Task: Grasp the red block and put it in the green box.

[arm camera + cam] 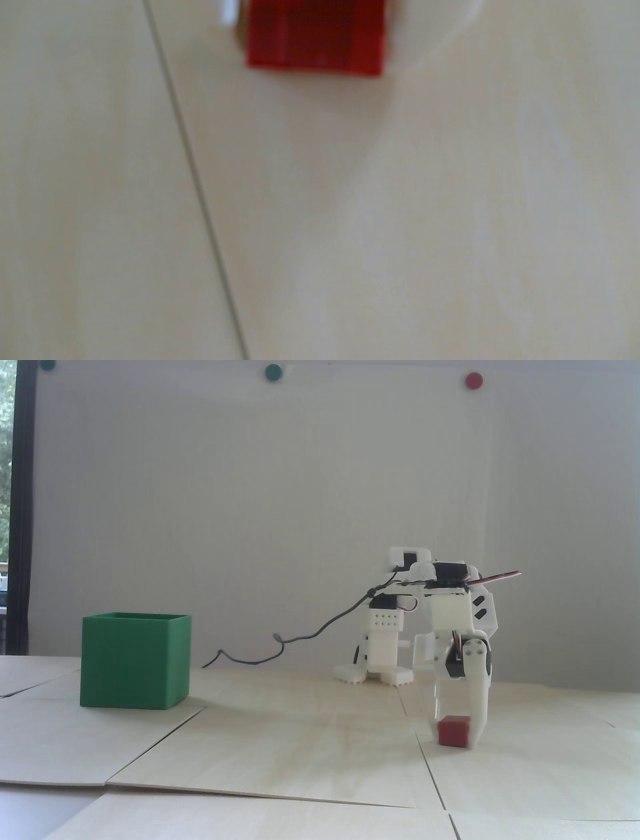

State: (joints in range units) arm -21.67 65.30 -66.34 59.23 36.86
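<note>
Red block [454,731] sits on the pale wood table [280,755], well right of the green box [135,660] in the fixed view. The white pincer [456,727] is down around the block, one finger either side, looks clamped on it. Wrist view is blurry, block [315,36] at top edge.

Fixed view low, table-level; wrist view close, downward; both share red block [454,731] [315,34].
</note>
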